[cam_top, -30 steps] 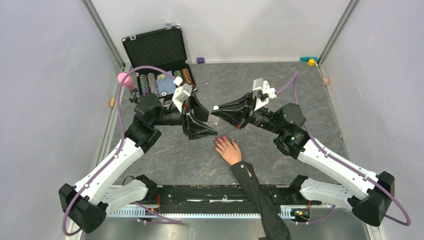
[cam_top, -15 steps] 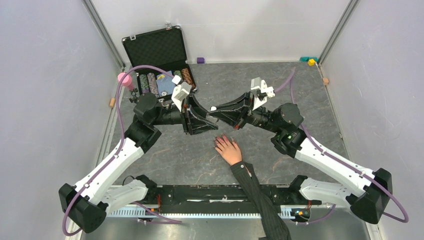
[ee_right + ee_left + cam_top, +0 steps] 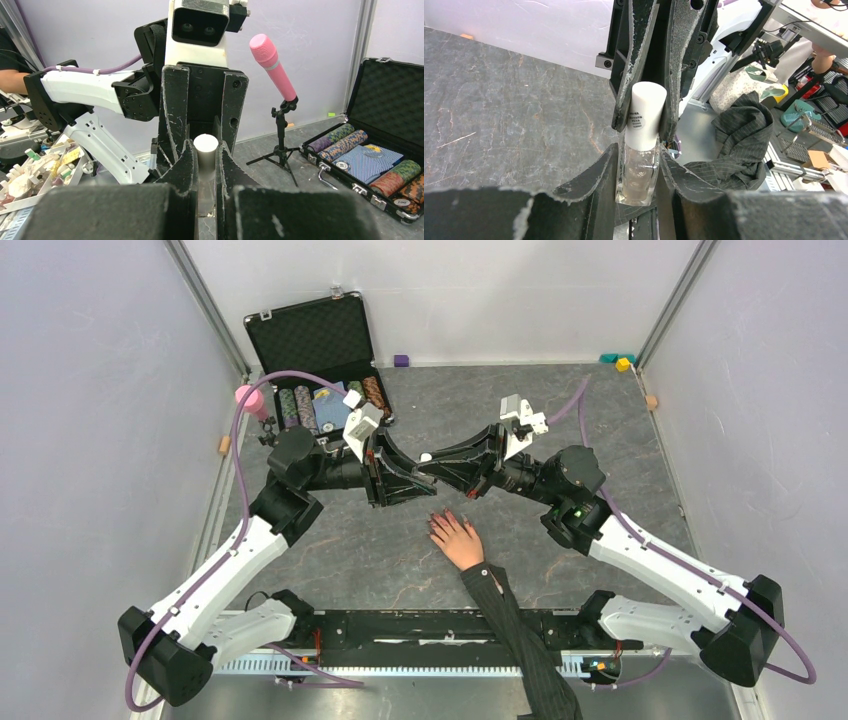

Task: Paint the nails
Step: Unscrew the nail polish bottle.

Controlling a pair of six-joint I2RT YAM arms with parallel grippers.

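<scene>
A pale hand (image 3: 460, 541) in a dark pinstriped sleeve (image 3: 512, 625) lies flat on the table, and its reddish-pink nails (image 3: 436, 527) point up-left. Just above them my two grippers meet tip to tip around a small clear bottle (image 3: 638, 176) with a white cap (image 3: 647, 107). My left gripper (image 3: 638, 156) (image 3: 418, 478) is shut on the bottle's glass body. Facing it, my right gripper (image 3: 205, 152) (image 3: 436, 464) is shut on the cap (image 3: 205, 142). The bottle stands upright, clear of the table. Neither wrist view shows the nails.
An open black case (image 3: 318, 350) of poker chips sits at the back left, also seen in the right wrist view (image 3: 385, 100). A pink microphone (image 3: 249, 400) on a small tripod stands beside it. Small blocks (image 3: 401, 360) (image 3: 622, 363) lie by the back wall.
My left gripper has closed onto the bottle's glass body. Both grippers with the bottle have shifted slightly back and left. The hand has not moved.
</scene>
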